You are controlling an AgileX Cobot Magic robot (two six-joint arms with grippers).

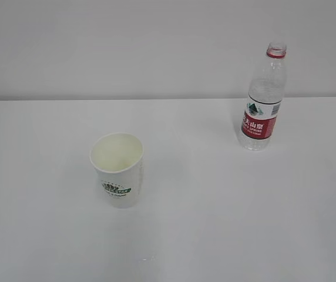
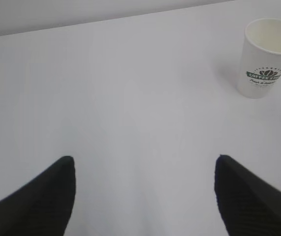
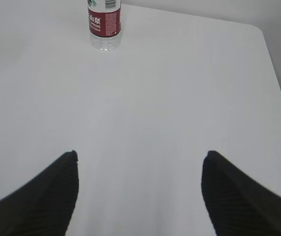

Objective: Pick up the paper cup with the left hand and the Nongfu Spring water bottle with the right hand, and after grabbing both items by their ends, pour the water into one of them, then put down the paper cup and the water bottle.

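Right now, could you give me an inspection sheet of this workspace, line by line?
Surface: white table, bare apart from two things.
Job's things: paper cup upright, nothing seen inside; Nongfu Spring water bottle upright, uncapped, standing apart from the cup, further back on the right.
Clutter: nothing seen.
Grippers: left gripper open, holding nothing, short of the cup; right gripper open, holding nothing, short of the bottle.
Cables: nothing seen.
Surroundings: plain pale wall behind the table.
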